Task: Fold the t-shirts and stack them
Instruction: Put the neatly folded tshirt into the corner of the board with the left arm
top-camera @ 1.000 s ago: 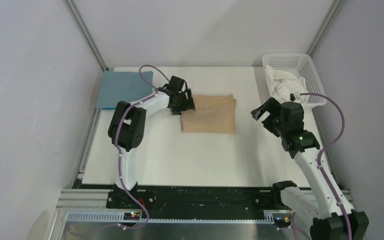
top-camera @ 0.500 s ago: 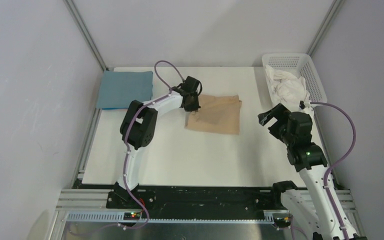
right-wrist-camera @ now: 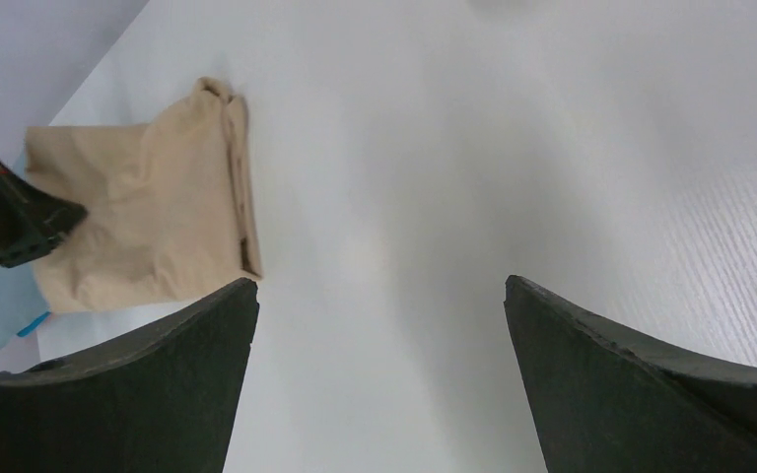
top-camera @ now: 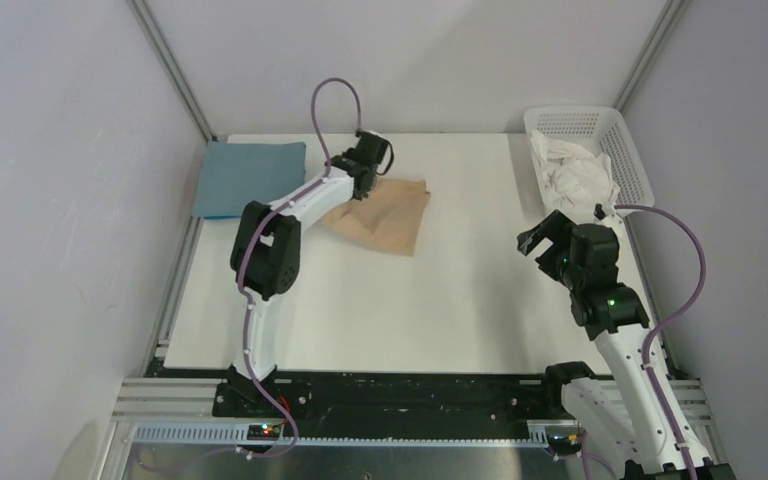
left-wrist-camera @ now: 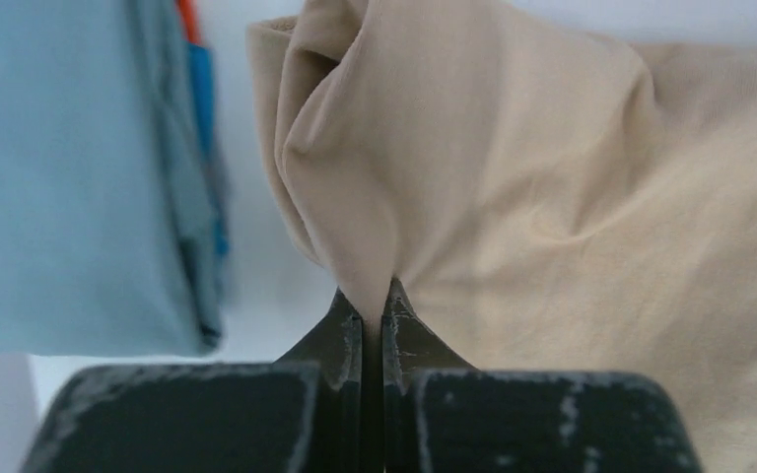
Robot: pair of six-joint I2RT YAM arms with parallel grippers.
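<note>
A folded tan t-shirt (top-camera: 385,215) lies askew at the back middle of the table, its back-left edge pinched up into a peak (left-wrist-camera: 355,227). My left gripper (top-camera: 357,186) (left-wrist-camera: 375,305) is shut on that edge. A folded teal t-shirt (top-camera: 245,178) (left-wrist-camera: 69,177) rests flat at the back left corner, just left of the tan one. My right gripper (top-camera: 540,240) (right-wrist-camera: 379,296) hovers open over bare table on the right, nothing between its fingers; the tan t-shirt (right-wrist-camera: 148,227) shows far to its left.
A white lattice basket (top-camera: 628,160) with crumpled white cloth (top-camera: 575,170) stands at the back right corner. Grey walls and frame posts close in the table on the left, back and right.
My left gripper shut on the tan t-shirt's edge and dragged it left and back toward the teal one, skewing it. The right arm drew back toward the near right.
</note>
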